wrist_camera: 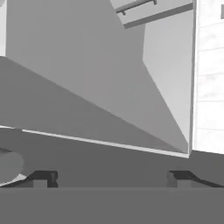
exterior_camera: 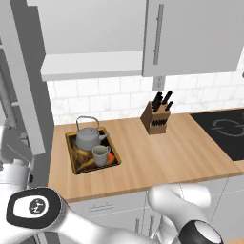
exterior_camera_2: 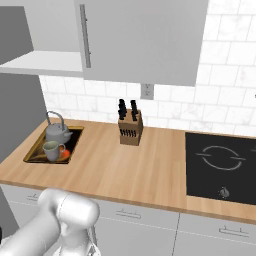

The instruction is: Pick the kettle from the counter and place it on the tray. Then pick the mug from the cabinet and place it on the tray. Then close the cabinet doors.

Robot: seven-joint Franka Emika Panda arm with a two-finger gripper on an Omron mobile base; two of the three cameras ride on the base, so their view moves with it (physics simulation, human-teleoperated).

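White marble-look wall tiles [exterior_camera_2: 230,95] line the wall behind the worktop, with an outlet [exterior_camera_2: 146,91] set beneath the wall units. A wooden knife block [exterior_camera_2: 131,129] stands near the wall. A black stovetop [exterior_camera_2: 220,165] lies at right. White drawers [exterior_camera_2: 125,215] with bar handles run below.

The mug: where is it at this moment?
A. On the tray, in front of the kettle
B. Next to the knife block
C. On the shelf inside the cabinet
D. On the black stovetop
A: the mug stands on the tray, just in front of the kettle, on the counter.
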